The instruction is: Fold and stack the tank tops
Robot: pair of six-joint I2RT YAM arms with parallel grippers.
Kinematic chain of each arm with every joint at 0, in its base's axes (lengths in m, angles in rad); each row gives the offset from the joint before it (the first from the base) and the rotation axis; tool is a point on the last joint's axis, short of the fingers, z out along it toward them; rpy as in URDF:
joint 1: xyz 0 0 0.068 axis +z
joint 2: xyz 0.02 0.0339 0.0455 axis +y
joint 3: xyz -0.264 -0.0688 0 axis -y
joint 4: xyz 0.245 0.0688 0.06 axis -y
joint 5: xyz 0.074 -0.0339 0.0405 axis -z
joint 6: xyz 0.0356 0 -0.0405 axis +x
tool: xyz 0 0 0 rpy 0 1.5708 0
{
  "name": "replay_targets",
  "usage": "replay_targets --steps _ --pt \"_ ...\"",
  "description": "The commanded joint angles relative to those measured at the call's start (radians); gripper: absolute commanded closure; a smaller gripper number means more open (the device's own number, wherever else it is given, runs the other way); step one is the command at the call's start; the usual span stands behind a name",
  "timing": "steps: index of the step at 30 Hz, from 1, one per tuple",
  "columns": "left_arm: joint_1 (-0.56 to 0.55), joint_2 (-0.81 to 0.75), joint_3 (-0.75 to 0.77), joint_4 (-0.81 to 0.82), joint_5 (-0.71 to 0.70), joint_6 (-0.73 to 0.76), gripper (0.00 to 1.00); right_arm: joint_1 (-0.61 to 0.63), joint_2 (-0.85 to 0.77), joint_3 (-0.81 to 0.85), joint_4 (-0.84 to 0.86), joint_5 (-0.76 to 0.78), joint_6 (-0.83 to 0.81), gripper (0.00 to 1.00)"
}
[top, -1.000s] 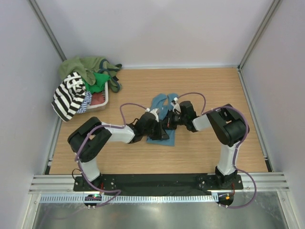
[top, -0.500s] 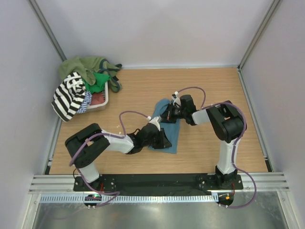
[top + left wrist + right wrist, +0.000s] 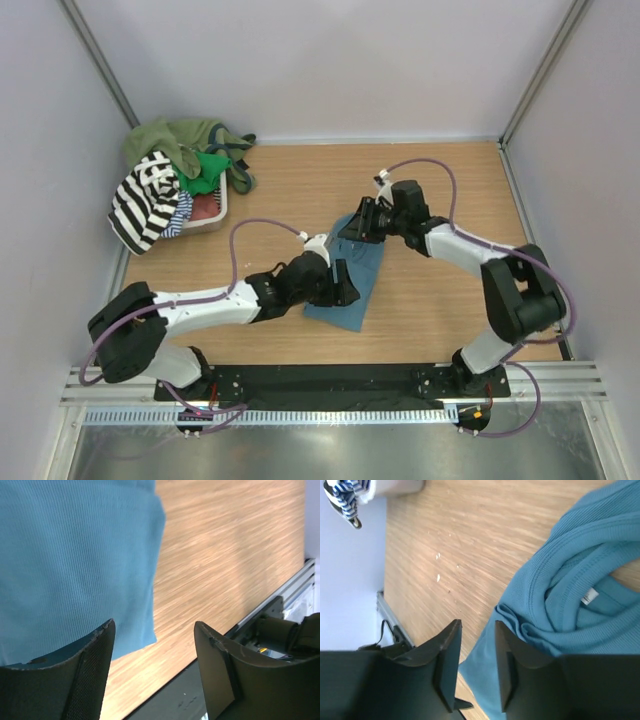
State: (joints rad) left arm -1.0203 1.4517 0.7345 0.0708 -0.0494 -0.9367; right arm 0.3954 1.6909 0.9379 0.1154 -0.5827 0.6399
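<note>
- The teal top [image 3: 368, 265] lay folded on the worktop [image 3: 450, 180], its long axis running near to far.
- Left claw [image 3: 342, 288] hung over its left edge, jaws wide, empty.
- Right claw [image 3: 360, 226] sat at its far end, slightly parted, empty.
</note>
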Motion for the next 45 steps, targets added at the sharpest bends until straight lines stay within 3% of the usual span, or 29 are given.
replay_targets --steps 1,4,8,11,14,17,25,30,33,37,40,43,45 --pt "0.003 -0.089 0.068 -0.179 -0.118 0.059 0.33 0.002 -0.158 -0.031 -0.202 0.191 -0.084 0.59" --pt "0.005 -0.116 0.088 -0.299 -0.193 0.068 0.32 -0.001 -0.224 -0.037 -0.34 0.376 -0.103 0.53" --pt "0.005 -0.122 0.083 -0.422 -0.245 0.065 0.33 0.0 -0.228 -0.013 -0.442 0.501 -0.124 0.51" --pt "0.005 -0.128 0.066 -0.488 -0.296 0.064 0.33 0.0 -0.227 -0.011 -0.491 0.57 -0.123 0.49" --pt "0.005 -0.131 0.043 -0.516 -0.319 0.067 0.33 0.0 -0.244 -0.037 -0.493 0.578 -0.115 0.41" --pt "0.005 -0.119 0.02 -0.491 -0.301 0.067 0.33 -0.001 -0.214 -0.03 -0.484 0.627 -0.117 0.41" --pt "0.005 -0.045 -0.03 -0.421 -0.261 0.039 0.38 0.0 -0.034 0.159 -0.545 0.704 -0.146 0.44" --pt "0.005 0.004 -0.058 -0.356 -0.227 0.01 0.54 0.0 0.085 0.235 -0.546 0.715 -0.146 0.48" --pt "0.005 0.006 -0.075 -0.325 -0.205 -0.011 0.67 0.0 0.157 0.295 -0.563 0.748 -0.144 0.53" --pt "-0.001 -0.039 -0.132 -0.26 -0.193 -0.072 0.74 -0.006 0.23 0.378 -0.579 0.793 -0.152 0.74" --pt "-0.02 -0.082 -0.181 -0.223 -0.198 -0.103 0.79 -0.016 0.269 0.433 -0.579 0.787 -0.158 0.8" --pt "-0.046 -0.103 -0.202 -0.195 -0.205 -0.145 0.8 -0.021 0.308 0.508 -0.602 0.774 -0.17 0.8" --pt "-0.057 -0.112 -0.227 -0.164 -0.196 -0.177 0.8 -0.023 0.319 0.553 -0.626 0.784 -0.177 0.74"
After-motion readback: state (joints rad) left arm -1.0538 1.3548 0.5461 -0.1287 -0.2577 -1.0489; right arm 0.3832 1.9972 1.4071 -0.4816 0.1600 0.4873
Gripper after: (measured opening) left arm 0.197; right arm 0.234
